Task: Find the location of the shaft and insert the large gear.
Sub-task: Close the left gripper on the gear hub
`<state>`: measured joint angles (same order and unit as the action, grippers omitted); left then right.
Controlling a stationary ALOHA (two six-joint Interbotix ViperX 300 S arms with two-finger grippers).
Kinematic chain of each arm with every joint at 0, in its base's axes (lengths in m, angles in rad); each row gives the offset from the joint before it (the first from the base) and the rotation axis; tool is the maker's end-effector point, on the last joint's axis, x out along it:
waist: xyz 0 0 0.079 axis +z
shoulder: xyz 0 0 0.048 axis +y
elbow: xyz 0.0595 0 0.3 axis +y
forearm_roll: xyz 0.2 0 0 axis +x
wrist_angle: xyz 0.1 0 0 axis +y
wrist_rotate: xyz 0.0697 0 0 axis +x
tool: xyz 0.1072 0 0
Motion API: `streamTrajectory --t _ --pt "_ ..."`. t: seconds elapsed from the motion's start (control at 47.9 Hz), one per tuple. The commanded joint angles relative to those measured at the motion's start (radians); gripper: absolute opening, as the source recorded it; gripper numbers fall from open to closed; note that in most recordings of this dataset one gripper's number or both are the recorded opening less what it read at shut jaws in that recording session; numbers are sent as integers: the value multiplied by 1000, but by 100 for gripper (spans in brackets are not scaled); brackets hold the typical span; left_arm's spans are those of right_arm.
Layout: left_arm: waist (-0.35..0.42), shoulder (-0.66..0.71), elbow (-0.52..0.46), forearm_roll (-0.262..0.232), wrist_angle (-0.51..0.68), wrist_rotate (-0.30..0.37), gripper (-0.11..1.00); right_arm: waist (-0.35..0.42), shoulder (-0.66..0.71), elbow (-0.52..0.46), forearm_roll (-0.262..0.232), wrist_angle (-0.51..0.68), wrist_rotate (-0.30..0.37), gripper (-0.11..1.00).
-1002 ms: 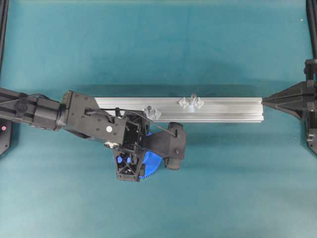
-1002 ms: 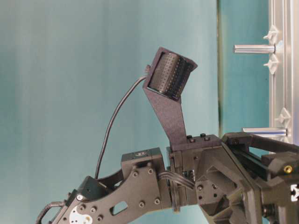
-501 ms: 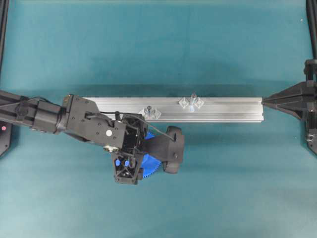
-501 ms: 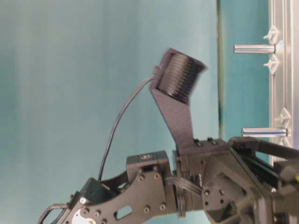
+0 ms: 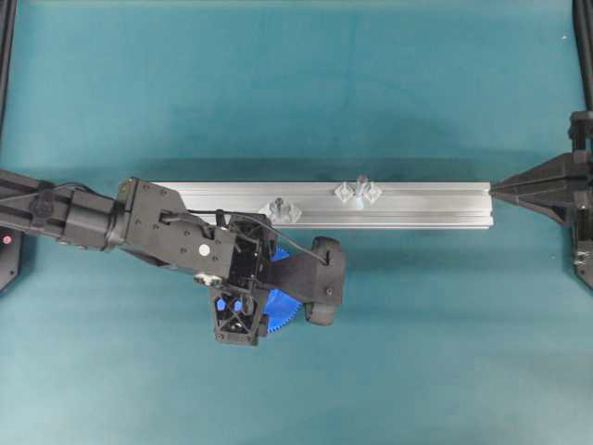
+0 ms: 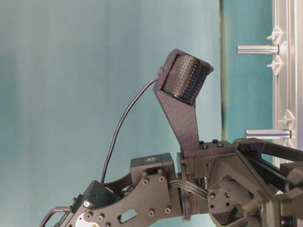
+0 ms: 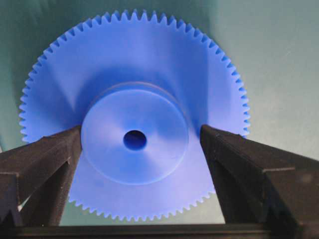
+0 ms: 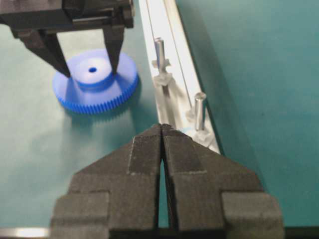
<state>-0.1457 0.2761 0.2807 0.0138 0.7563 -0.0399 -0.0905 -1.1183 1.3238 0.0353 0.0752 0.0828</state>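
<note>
The large gear is blue and lies flat on the teal table, just in front of the rail. My left gripper is open and low over it, one finger on each side of the raised hub. In the right wrist view the same gear shows between those fingers. The shaft stands upright on the rail between two clear diamond mounts, right of the gear. It also appears as the shaft and the shaft. My right gripper is shut and empty at the rail's right end.
A second pin with a dark tip stands on the rail, close to the left gripper. The left arm's camera mount rises above the gripper. Black frame posts stand at the table's sides.
My left arm has barely moved over the gear. Its jaws stayed open. The right gripper has not moved.
</note>
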Motion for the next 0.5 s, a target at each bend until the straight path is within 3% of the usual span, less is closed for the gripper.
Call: streamTrajectory --t 0.0,0.334,0.48 --pt "5 -18 -17 2 -5 2 94 -3 6 -11 0 -5 9 0" --pt "5 -15 -12 2 -2 -9 93 -3 6 -9 0 -5 9 0" --pt "5 -3 -9 3 2 -18 85 -3 8 -11 0 -6 9 0"
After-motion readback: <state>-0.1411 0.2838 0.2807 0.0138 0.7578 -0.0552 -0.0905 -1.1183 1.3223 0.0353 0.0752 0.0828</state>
